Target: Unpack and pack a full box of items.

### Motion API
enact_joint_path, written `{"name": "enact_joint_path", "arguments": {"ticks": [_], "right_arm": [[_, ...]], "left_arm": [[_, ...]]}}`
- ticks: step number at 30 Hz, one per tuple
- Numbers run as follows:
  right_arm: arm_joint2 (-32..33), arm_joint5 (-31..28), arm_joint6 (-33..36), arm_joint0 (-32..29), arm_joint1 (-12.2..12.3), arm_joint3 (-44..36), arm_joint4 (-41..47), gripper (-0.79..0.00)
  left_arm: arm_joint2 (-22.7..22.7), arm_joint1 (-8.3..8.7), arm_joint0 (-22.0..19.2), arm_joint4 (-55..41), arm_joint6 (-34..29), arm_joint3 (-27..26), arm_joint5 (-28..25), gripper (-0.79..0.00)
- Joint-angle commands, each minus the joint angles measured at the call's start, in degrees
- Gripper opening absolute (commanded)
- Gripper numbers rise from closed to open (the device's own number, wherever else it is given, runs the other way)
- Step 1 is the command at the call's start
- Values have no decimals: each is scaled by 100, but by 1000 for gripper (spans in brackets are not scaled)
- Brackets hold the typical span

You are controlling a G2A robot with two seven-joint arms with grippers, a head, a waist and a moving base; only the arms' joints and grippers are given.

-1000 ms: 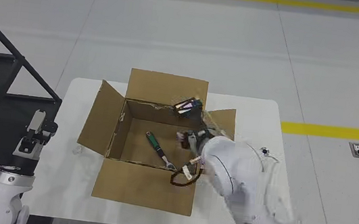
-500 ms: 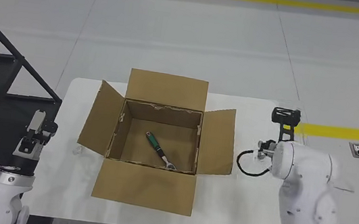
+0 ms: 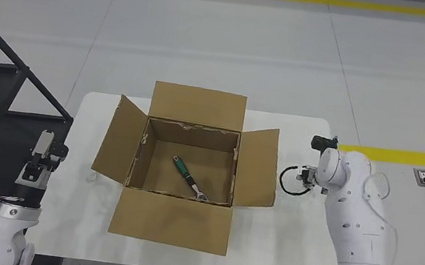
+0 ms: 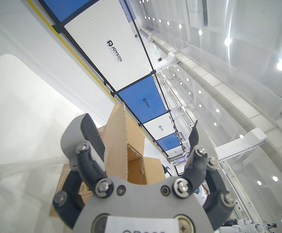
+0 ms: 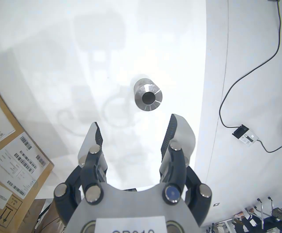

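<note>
On the white table [image 3: 286, 247] we see the cardboard box [image 3: 173, 220] with all four flaps open — a green-handled wrench [image 3: 188, 177] lies on its floor. Our right hand [image 5: 134, 122] hangs over the table just beside the box's right flap, fingers apart and holding nothing; a hollow metal cylinder [image 5: 147, 97] rests on the table below it, untouched. Our left hand [image 4: 140, 124] sits off the table's left edge, fingers spread, empty, facing the box.
</note>
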Motion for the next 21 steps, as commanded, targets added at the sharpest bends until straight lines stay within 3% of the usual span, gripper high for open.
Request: {"name": "enact_joint_path", "arguments": {"ticks": [1, 6, 9, 21], "right_arm": [[82, -39, -188, 76, 12, 268, 147, -394], [193, -64, -582, 211, 42, 707, 311, -440], [197, 212, -744, 298, 60, 918, 176, -508], [140, 122, -958, 636, 65, 1509, 405, -449]], "left_arm": [[0, 0, 0, 0, 0, 0, 0, 0], [0, 0, 0, 0, 0, 0, 0, 0], [0, 0, 0, 0, 0, 0, 0, 0], [0, 0, 0, 0, 0, 0, 0, 0]]}}
